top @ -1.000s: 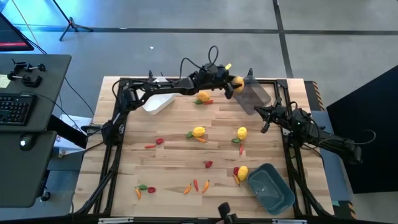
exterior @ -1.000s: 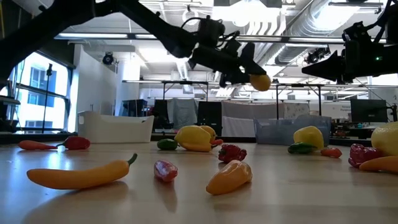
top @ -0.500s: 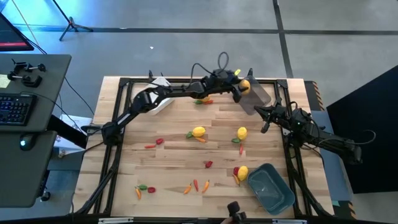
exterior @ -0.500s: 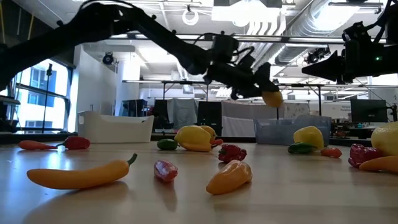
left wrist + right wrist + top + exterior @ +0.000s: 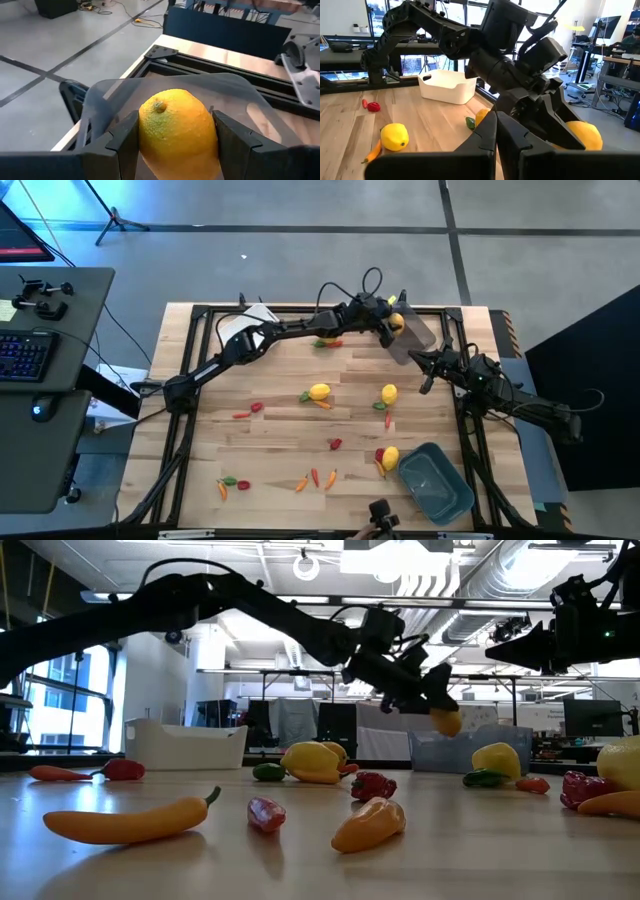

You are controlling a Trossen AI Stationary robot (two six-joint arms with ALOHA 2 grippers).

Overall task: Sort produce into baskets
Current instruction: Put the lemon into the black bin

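Observation:
My left gripper [image 5: 393,320] reaches across the far side of the table and is shut on a yellow lemon [image 5: 177,130]. It hangs just above the translucent grey bin [image 5: 412,338], which also shows in the low view [image 5: 455,752]. My right gripper [image 5: 424,370] waits shut and empty near the table's right edge, close to the grey bin. Other produce lies on the table: lemons [image 5: 319,391] [image 5: 388,392] [image 5: 389,457] and small peppers [image 5: 315,478]. The white bin [image 5: 245,345] stands at the far left, the blue-teal bin [image 5: 435,480] at the near right. My left gripper pinches the lemon by its two opposite sides [image 5: 147,135] between its two fingers [image 5: 125,142]. The fingers slant down toward the table's right edge. The lemon [image 5: 445,721] is lifted clear, over the grey bin's open top.
An orange fruit with a green piece [image 5: 325,338] lies under my left arm. Red and green pieces [image 5: 250,410] [image 5: 232,482] lie toward the left. The black frame rail [image 5: 300,308] runs along the table's edges. Bare wood lies at the table's middle left.
My left gripper has carried the lemon toward the table's right edge and down, from beside the grey bin to just over its open top. It has stayed shut on the lemon.

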